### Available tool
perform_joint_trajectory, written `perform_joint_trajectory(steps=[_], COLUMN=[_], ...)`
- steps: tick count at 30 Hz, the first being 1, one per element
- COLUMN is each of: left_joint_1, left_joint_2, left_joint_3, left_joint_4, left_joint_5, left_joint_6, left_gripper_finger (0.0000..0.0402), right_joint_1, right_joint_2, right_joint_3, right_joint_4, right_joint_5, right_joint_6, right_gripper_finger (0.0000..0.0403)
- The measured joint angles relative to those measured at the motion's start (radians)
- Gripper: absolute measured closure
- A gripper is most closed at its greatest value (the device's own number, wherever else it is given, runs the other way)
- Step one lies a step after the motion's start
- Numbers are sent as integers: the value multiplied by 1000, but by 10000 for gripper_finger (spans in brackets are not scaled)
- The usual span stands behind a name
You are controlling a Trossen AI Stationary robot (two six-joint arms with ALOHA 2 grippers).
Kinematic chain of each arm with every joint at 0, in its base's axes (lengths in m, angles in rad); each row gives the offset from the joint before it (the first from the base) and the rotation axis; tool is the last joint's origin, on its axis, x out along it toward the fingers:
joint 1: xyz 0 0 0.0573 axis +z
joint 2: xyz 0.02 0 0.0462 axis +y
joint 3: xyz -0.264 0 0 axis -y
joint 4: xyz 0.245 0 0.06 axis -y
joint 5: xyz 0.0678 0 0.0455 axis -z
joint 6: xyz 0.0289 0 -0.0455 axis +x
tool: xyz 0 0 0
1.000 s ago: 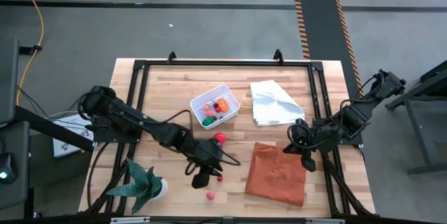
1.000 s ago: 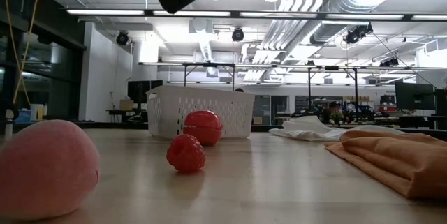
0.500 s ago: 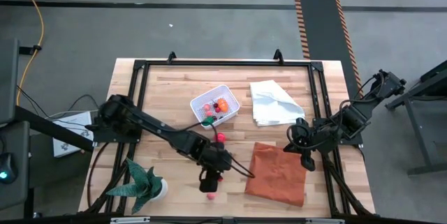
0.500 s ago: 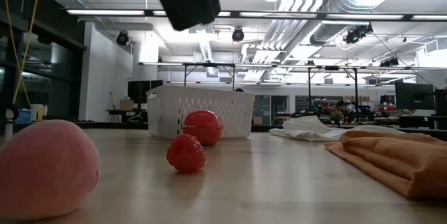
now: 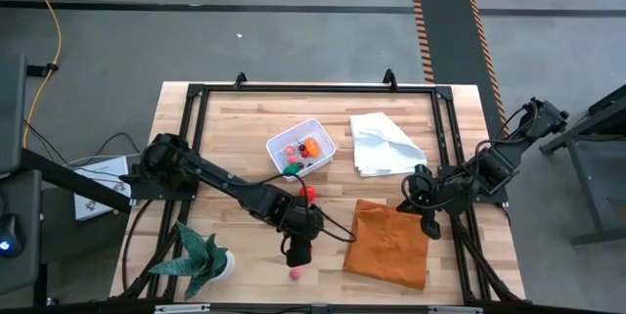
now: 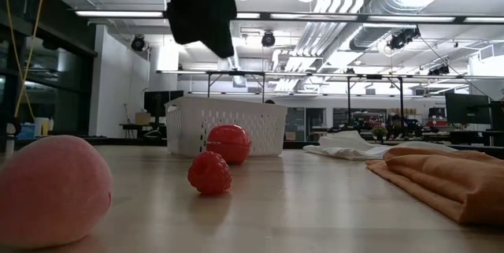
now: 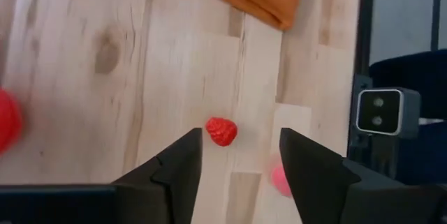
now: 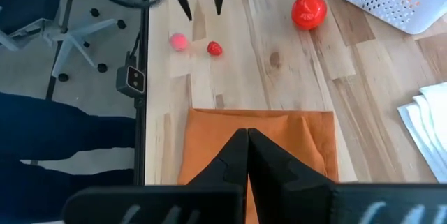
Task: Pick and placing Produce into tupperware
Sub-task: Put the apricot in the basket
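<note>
The white mesh tub (image 5: 301,148) stands on the table with several small fruits inside. Three pieces lie loose on the wood: a red ball (image 5: 311,194), a small red raspberry (image 7: 221,131) and a pink ball (image 5: 295,274). My left gripper (image 5: 298,252) is open and hangs above the raspberry, which shows between its fingertips in the left wrist view (image 7: 239,137). In the low view the left gripper (image 6: 201,5) is well above the raspberry (image 6: 209,173). My right gripper (image 8: 246,140) is shut and waits over the orange cloth's right side (image 5: 427,222).
An orange cloth (image 5: 388,244) lies right of the loose fruit, and a white cloth (image 5: 386,145) right of the tub. A green spiky potted plant (image 5: 205,260) stands at the near left corner. A black frame (image 5: 196,109) runs around the table.
My left gripper has moved a little toward the table's right and near edge and come down toward the raspberry, staying open. The fruit, the tub and the right arm have kept still.
</note>
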Motion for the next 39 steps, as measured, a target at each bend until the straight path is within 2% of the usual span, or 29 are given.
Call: perform_joint_trajectory(steps=[6,14,28,39], left_joint_1=[0,-1,0,0], left_joint_2=[17,16,16,16], left_joint_3=[-1,-1,-1,-2], left_joint_4=[-26,-19,-21,-21], left_joint_5=[20,116,114,67], left_joint_6=[-116,-123,-296,-382], left_gripper_finger=[186,174,181,181], right_joint_1=[0,0,0,0], right_joint_2=[0,0,0,0], right_joint_3=[0,0,0,0], right_joint_4=[-3,-9,-8,-8], right_joint_5=[9,36,35,34], right_joint_6=[0,-7,-5,-8], right_gripper_finger=[403,403,403,403])
